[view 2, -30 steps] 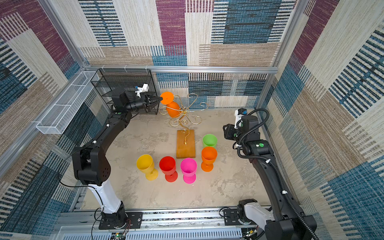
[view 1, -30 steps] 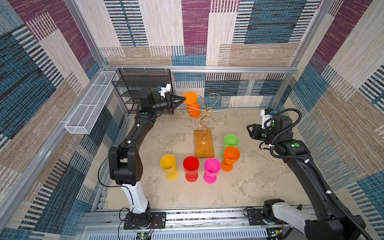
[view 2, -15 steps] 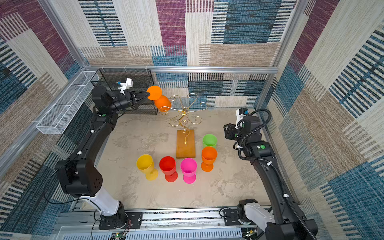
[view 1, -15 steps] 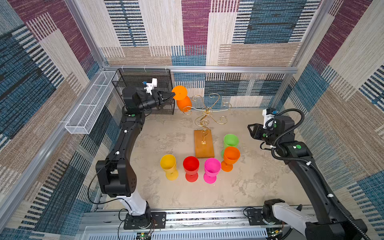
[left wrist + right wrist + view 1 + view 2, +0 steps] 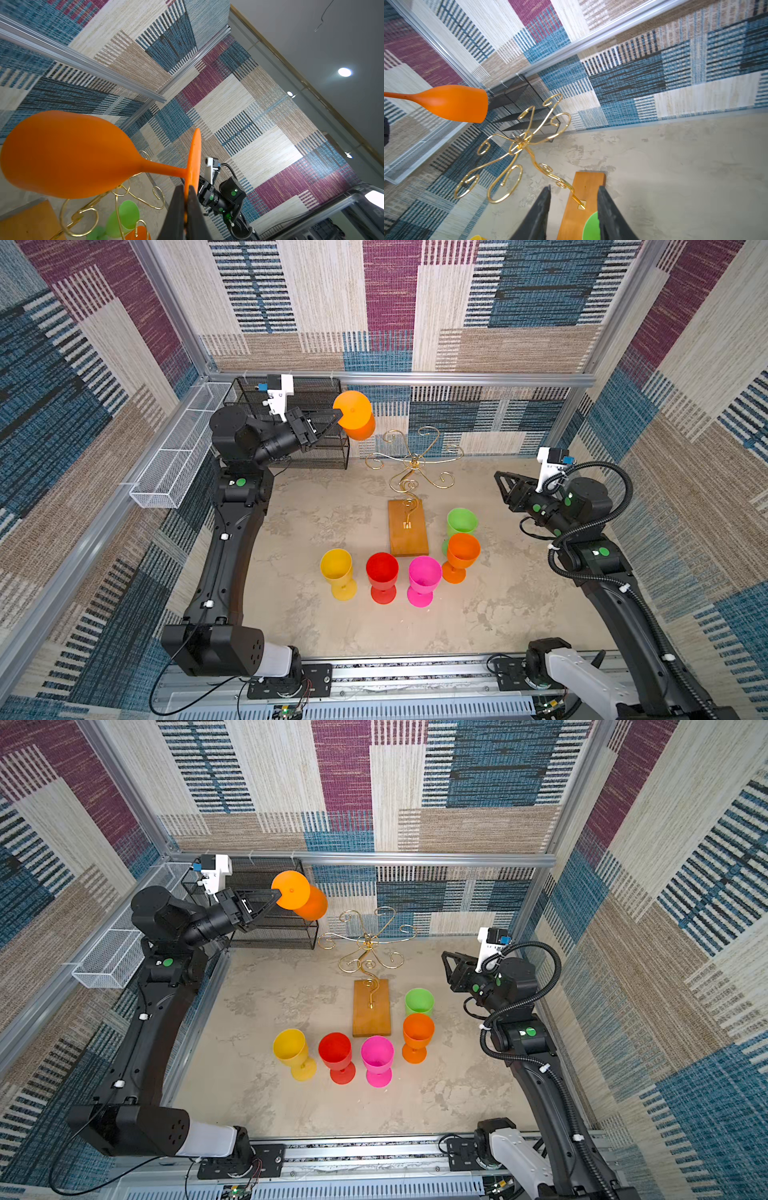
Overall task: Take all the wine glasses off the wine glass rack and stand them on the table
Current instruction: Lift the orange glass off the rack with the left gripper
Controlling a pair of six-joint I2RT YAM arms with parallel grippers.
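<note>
Top views: left gripper (image 5: 338,416) is clenched on the rim of the foot of the wine glass (image 5: 356,414). The wine glass hangs in the air on its side, bowl pointing away from the arm, in front of the black shelf (image 5: 299,448). It is up and to the left of the rack (image 5: 415,456) and does not touch it. Same in the other eye: left gripper (image 5: 274,894), wine glass (image 5: 300,896), rack (image 5: 368,944). Right gripper (image 5: 500,481) hovers to the right of the rack, well apart from it. On the table near the rack's base stand a yellow glass (image 5: 336,572), red glass (image 5: 382,572), pink glass (image 5: 424,576), orange glass (image 5: 461,551) and green glass (image 5: 461,522).

Left wrist: left gripper (image 5: 186,188) has both fingers pressed flat on the foot disc. The stem and bowl of the wine glass (image 5: 68,153) stick out sideways, with the rack (image 5: 124,193) showing beyond them.

Right wrist: right gripper (image 5: 574,187) is released, fingers spread, nothing in contact. The wine glass (image 5: 452,104) is above the rack (image 5: 521,141), with a clear gap between them.
</note>
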